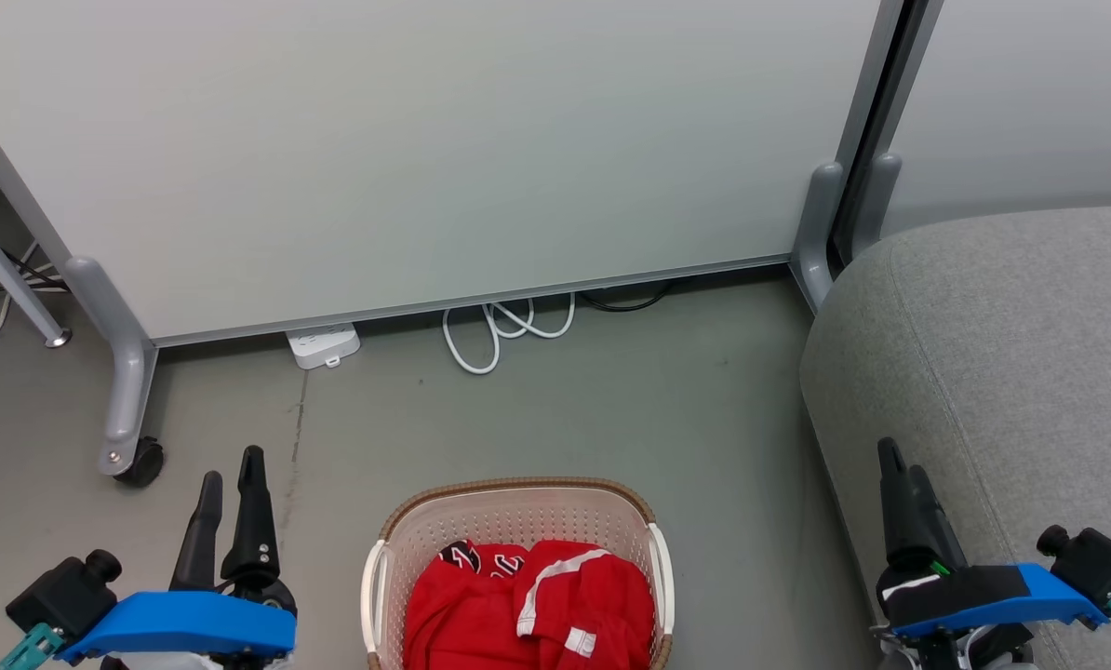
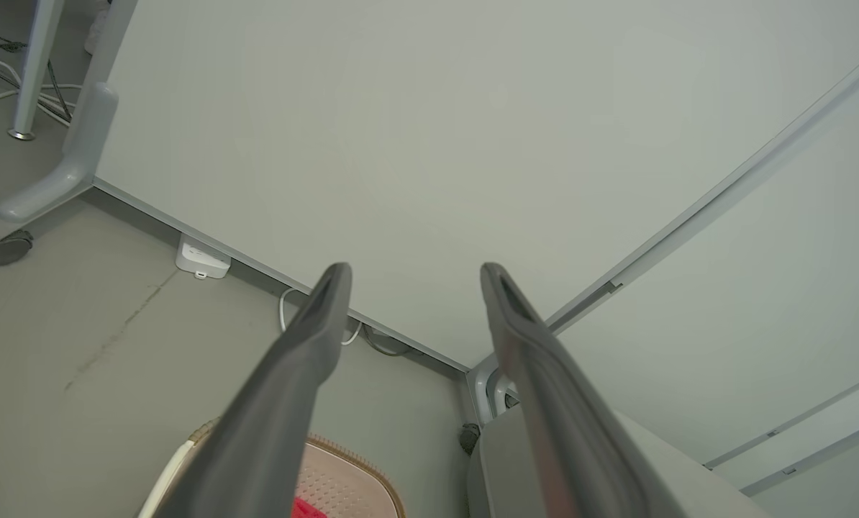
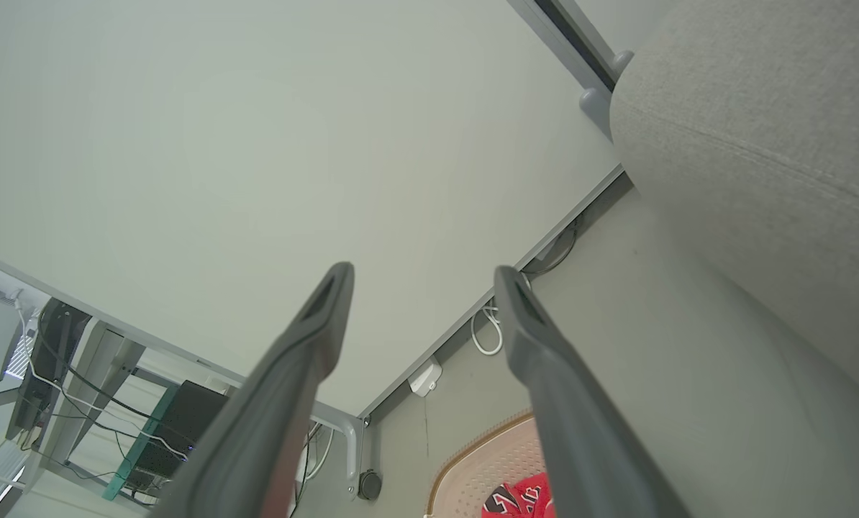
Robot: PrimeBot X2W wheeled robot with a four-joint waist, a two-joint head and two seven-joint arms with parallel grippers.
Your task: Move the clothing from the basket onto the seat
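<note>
The clothing (image 1: 529,605) lies bunched in the basket (image 1: 518,490) at the bottom centre of the head view. None is on the sofa (image 1: 1011,372) at the right of the frame. The left gripper (image 1: 232,465), lower left, and the right gripper (image 1: 900,461), lower right, hold nothing; both sets of jaws are released.

Risks:
- The garments overlap, so one pinch may lift both and drop one on the floor (image 1: 611,400).
- A deep reach may catch the perforated wall and drag the basket.
- The right arm may brush the sofa edge.
</note>
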